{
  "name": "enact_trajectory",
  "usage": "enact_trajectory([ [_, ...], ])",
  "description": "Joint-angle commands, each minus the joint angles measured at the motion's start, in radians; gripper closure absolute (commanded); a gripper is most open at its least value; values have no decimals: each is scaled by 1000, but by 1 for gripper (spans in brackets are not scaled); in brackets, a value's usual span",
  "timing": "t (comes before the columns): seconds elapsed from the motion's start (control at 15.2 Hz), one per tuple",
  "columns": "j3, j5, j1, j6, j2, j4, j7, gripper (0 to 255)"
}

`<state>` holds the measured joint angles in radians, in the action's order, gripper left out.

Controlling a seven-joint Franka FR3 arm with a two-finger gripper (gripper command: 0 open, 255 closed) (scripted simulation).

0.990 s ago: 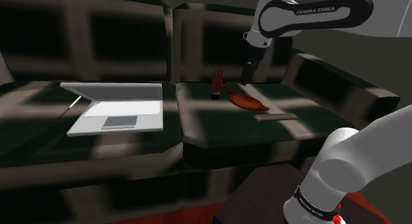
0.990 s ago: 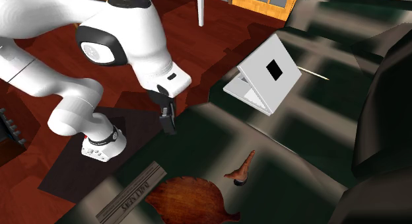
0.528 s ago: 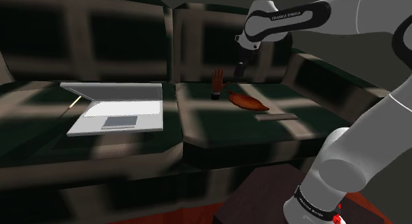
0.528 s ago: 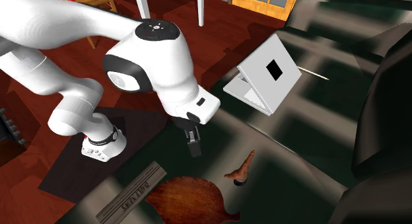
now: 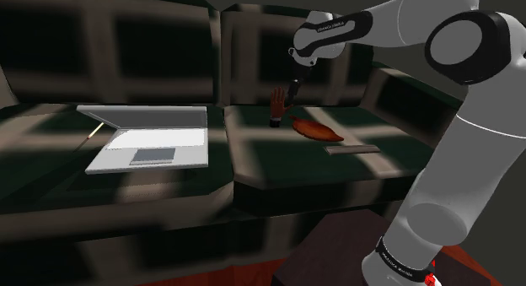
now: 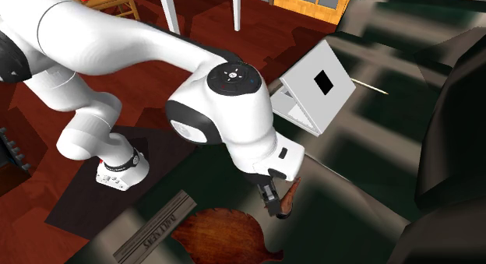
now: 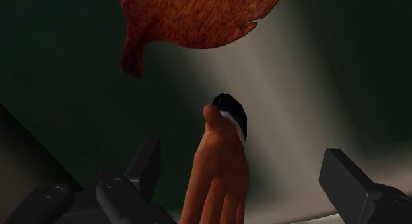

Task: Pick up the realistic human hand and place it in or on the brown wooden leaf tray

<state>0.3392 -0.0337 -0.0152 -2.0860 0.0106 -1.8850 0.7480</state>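
Note:
A flesh-coloured human hand (image 5: pixel 276 105) stands upright on the dark sofa seat, its wrist on a dark cuff (image 7: pixel 232 110). Beside it lies the reddish-brown leaf-shaped wooden tray (image 5: pixel 318 130), with nothing on it. My black gripper (image 5: pixel 292 90) hovers just above and beside the hand, close to the sofa back. From the wrist camera, the hand (image 7: pixel 218 170) rises between my open fingers (image 7: pixel 146 164), which do not touch it, and the tray (image 7: pixel 191 18) lies beyond. The arm covers most of the hand (image 6: pixel 291 192) in the second exterior view, next to the gripper (image 6: pixel 272 202) and tray (image 6: pixel 222 235).
An open white laptop (image 5: pixel 152 141) sits on the neighbouring seat cushion, with a thin stick (image 5: pixel 91 134) beside it. A flat grey strip (image 5: pixel 356 148) lies near the seat's front edge, past the tray. The sofa back (image 5: pixel 253 48) rises right behind the hand.
The arm has swung out over the sofa. The gripper moved toward the shoulder view's left and now hangs over the hand. Hand and tray stayed put.

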Motion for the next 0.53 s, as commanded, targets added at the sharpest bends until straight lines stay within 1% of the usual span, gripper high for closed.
enact_trajectory([
  [0.0, 8, -35, 6, -3, -65, 66, 46, 0],
  [0.46, 5, -55, 10, -84, -107, 24, 59, 0],
])
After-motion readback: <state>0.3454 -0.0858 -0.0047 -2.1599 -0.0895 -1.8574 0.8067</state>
